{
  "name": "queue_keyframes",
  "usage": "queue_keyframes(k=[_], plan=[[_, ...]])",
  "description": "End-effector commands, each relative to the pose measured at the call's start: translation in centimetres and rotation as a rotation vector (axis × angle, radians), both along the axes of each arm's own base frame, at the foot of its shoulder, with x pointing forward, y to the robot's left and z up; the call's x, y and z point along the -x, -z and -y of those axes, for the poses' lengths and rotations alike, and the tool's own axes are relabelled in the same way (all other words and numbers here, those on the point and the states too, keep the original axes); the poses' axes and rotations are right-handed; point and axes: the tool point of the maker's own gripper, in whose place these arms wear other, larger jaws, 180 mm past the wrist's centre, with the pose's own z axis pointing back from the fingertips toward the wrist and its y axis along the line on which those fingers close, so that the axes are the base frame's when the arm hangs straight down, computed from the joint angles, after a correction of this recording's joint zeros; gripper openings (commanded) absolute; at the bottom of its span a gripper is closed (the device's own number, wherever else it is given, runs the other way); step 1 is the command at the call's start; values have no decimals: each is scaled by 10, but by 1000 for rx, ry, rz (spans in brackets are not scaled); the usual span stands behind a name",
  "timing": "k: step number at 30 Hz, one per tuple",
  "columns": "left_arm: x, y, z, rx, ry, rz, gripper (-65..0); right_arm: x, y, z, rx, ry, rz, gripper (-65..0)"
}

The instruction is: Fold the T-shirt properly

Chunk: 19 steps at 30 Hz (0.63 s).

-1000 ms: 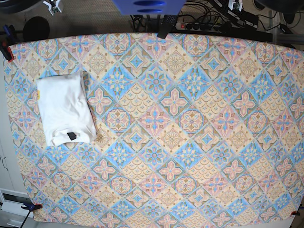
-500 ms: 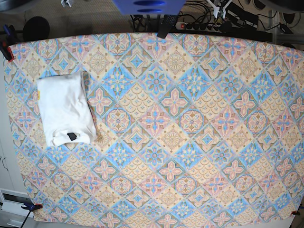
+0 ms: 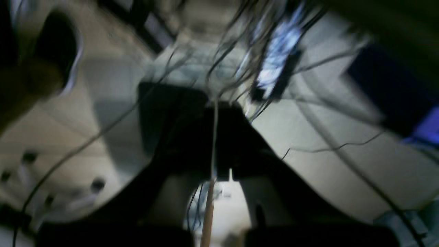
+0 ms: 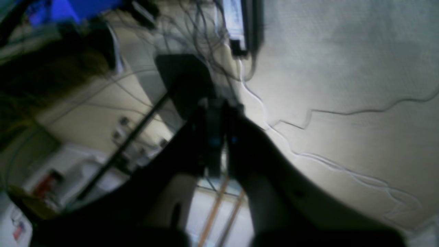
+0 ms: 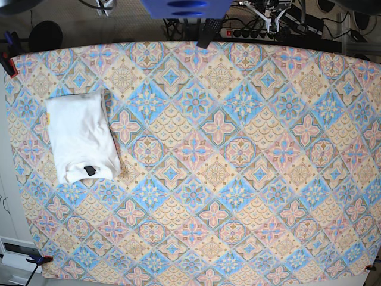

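Base view looks straight down on the tablecloth (image 5: 238, 179); both blurred wrist views face cabled floor.

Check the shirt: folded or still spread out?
Folded. The shirt lies as a compact white rectangle on the tablecloth, no sleeves sticking out, black neck tag showing at its near edge.

Both wrist views show a black, wedge-shaped left gripper (image 3: 214, 144) and right gripper (image 4: 216, 137), each with pale inner panels; the right one carries small blue marks.
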Motion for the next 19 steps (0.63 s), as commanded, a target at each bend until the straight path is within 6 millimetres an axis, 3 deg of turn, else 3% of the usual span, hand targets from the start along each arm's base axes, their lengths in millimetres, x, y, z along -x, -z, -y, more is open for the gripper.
queue_keyframes(k=[1, 3, 7, 16, 19], plan=[[21, 0, -1, -7, 23, -35, -649, -14, 2, 2, -4, 12, 36, -636], [13, 3, 7, 6, 84, -12, -649, -16, 8, 1, 22, 60, 43, -636], [16, 4, 18, 25, 159, 11, -649, -20, 14, 12, 103, 113, 79, -636], [6, 5, 20, 26, 162, 45, -649, -13, 22, 50, 318, 118, 36, -636], [-5, 6, 19, 23, 164, 61, -648, -54, 28, 52, 342, 128, 92, -634]])
